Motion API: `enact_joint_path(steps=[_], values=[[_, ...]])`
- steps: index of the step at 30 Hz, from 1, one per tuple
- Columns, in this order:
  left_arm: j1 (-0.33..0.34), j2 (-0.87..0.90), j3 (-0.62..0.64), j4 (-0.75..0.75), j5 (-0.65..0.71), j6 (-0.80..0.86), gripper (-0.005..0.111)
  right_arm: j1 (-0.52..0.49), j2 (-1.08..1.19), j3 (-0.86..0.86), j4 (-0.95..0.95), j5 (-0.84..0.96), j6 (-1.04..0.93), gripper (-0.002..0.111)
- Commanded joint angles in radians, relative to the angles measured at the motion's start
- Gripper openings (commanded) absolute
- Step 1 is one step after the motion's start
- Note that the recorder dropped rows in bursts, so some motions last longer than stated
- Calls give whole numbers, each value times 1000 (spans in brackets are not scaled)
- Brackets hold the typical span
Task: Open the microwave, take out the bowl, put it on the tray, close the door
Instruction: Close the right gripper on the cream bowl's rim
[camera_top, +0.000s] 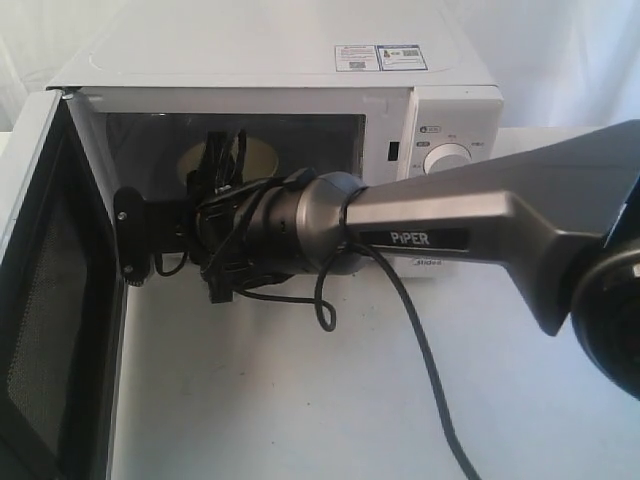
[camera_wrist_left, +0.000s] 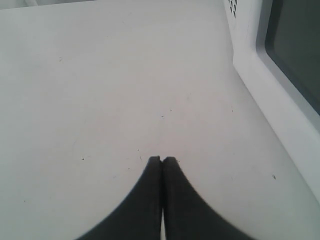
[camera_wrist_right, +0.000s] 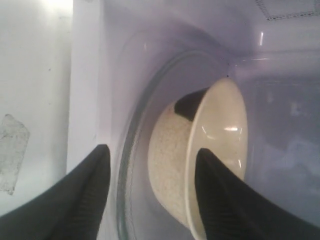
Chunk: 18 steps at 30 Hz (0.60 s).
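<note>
The white microwave (camera_top: 300, 60) stands with its door (camera_top: 50, 300) swung wide to the left, mesh inner face showing. The cream bowl (camera_top: 262, 158) sits inside on the glass turntable (camera_wrist_right: 125, 165). My right gripper (camera_wrist_right: 152, 149) reaches into the cavity and is open. One finger (camera_wrist_right: 215, 190) lies over the bowl's (camera_wrist_right: 170, 160) inside, the other (camera_wrist_right: 90, 185) is apart from its outer wall, so the rim stands between them. My left gripper (camera_wrist_left: 162, 159) is shut on nothing, over the table beside the door's (camera_wrist_left: 295, 55) outer window. The tray is out of view.
The right arm (camera_top: 470, 215) spans the table in front of the knob panel (camera_top: 448, 160), and its black cable (camera_top: 420, 360) trails over the white table (camera_top: 300, 400). The open door edge stands near the left gripper.
</note>
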Motion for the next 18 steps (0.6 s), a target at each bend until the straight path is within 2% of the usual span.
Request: enact_joint_path(steps=[1, 4, 9, 18], values=[[-1, -5, 4, -7, 2, 0, 0, -1, 13, -3, -68, 20, 15, 49], [-1, -5, 4, -7, 2, 0, 0, -1, 22, -3, -99, 29, 25, 49], [-1, -5, 4, -7, 2, 0, 0, -1, 35, -39, -142, 77, 165, 49], [-1, -5, 4, -7, 2, 0, 0, -1, 66, -95, -144, 57, 180, 49]])
